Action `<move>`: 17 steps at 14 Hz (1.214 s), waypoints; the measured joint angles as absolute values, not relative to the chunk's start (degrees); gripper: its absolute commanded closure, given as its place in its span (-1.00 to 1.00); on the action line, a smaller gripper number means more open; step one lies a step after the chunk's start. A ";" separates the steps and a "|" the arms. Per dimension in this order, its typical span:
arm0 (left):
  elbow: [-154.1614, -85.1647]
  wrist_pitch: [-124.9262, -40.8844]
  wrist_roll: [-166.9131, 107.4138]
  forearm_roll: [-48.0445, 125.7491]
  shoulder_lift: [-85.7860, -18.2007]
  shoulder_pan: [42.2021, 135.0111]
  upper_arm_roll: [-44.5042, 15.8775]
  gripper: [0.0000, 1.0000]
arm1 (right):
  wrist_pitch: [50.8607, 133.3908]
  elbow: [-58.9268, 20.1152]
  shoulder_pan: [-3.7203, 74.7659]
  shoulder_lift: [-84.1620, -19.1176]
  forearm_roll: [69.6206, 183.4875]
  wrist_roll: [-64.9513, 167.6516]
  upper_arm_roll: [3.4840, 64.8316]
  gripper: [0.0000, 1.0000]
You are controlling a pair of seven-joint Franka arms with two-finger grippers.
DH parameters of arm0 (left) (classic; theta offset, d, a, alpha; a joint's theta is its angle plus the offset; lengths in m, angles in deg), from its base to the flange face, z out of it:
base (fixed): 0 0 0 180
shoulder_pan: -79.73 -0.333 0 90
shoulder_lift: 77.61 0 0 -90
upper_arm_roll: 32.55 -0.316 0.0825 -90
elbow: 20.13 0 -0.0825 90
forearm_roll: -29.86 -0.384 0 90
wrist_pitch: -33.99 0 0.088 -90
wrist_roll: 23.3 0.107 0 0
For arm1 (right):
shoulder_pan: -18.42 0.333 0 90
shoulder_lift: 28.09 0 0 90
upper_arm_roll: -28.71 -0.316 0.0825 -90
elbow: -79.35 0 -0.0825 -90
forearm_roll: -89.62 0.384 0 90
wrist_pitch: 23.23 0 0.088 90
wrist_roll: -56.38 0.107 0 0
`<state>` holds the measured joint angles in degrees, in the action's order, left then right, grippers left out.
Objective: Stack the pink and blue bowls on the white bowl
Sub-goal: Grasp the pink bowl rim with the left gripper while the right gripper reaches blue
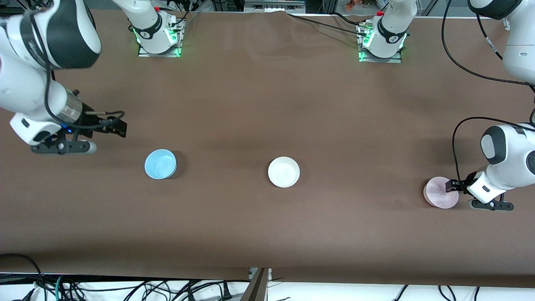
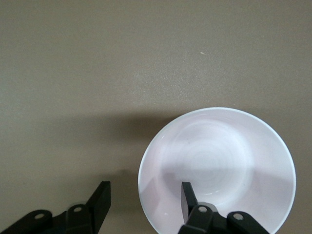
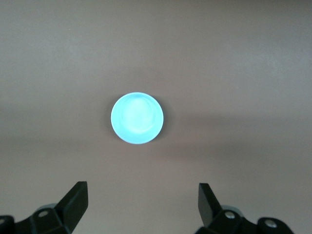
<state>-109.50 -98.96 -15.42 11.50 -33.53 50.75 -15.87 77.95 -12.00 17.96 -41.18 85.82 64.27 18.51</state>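
A brown, matte covering spreads over the whole bench [image 1: 259,104], smooth apart from faint creases; cables [image 1: 125,288] lie tangled along the pale floor strip at the bench's near edge, and the two arm bases glow green at the edge farthest from the front camera. At the right arm's end, the right gripper [image 1: 119,125] hangs in the air over bare bench close to the blue bowl [image 1: 160,164], its fingers [image 3: 75,200] spread wide with nothing between them; its wrist view looks down on that bowl [image 3: 137,118] sitting upright and well apart from the fingers. In the middle of the bench stands the white bowl [image 1: 284,172], upright and empty, well apart from both other bowls and about level with the blue one. At the left arm's end, slightly nearer the front camera, sits the pink bowl [image 1: 439,192]. The left gripper [image 1: 452,186] is down at its rim, and in the left wrist view one finger [image 2: 189,197] stands inside the bowl [image 2: 219,161] while the other is outside the rim, still partly apart and not visibly pinching it.
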 measured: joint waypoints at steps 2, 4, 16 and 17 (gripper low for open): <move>-109.67 -99.31 -15.41 11.50 -33.53 50.61 -15.88 0.21 | 80.19 -12.00 18.09 -42.92 85.75 64.26 18.47 -0.99; -109.78 -99.48 -15.42 11.50 -33.53 50.51 -15.87 0.30 | 82.19 -12.02 18.15 -45.20 85.75 64.26 18.47 -0.99; -110.09 -100.00 -15.49 11.51 -33.75 50.47 -15.54 1.00 | 93.91 -13.11 16.34 -62.52 85.60 62.99 19.53 -0.82; -110.09 -99.88 -15.56 11.51 -33.96 50.47 -15.42 1.00 | 95.36 -14.15 16.10 -62.81 85.51 62.77 19.74 -0.75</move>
<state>-110.09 -99.88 -15.56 11.51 -33.96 50.47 -15.42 95.36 -14.15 16.10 -62.81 85.51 62.77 19.74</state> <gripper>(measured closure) 0.969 0.088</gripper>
